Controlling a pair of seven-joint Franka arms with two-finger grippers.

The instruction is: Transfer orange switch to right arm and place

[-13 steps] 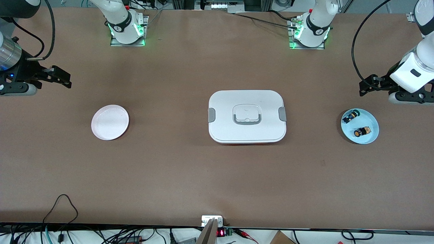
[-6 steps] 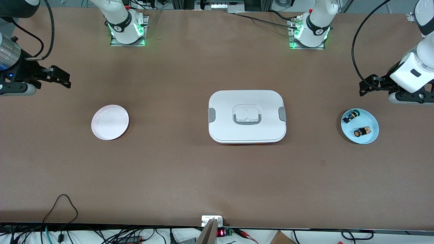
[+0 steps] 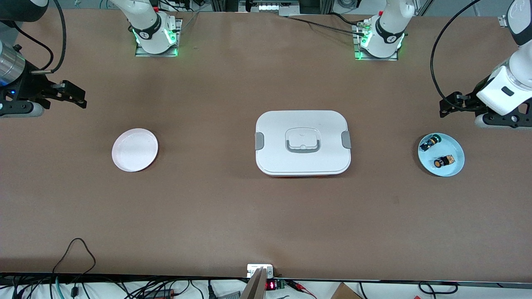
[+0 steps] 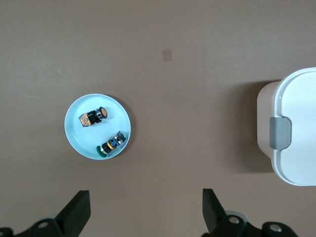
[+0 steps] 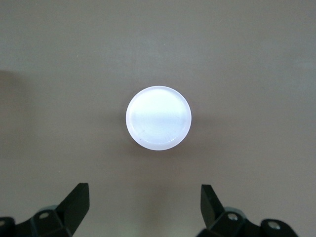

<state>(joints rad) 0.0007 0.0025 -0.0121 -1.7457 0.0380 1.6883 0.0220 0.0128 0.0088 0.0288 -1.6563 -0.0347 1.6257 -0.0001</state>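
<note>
The orange switch [image 3: 443, 161] lies on its side on a light blue plate [image 3: 454, 148] at the left arm's end of the table, beside a green-capped switch [image 3: 429, 142]. In the left wrist view the orange switch [image 4: 94, 116], the green-capped switch [image 4: 111, 144] and the plate [image 4: 117, 109] all show. My left gripper [image 3: 448, 107] is open and empty, up over bare table next to the blue plate; it also shows in the left wrist view [image 4: 146, 207]. My right gripper [image 3: 78, 98] is open and empty over bare table near a white plate [image 3: 134, 150], and shows in the right wrist view [image 5: 144, 202].
A white lidded box [image 3: 302, 142] with grey latches sits at the table's middle; its edge shows in the left wrist view [image 4: 296, 128]. The empty white plate [image 5: 158, 118] lies toward the right arm's end. Cables and a small device [image 3: 260, 270] lie along the table edge nearest the camera.
My left gripper has hardly moved. The right gripper, the plates and the switches have not moved.
</note>
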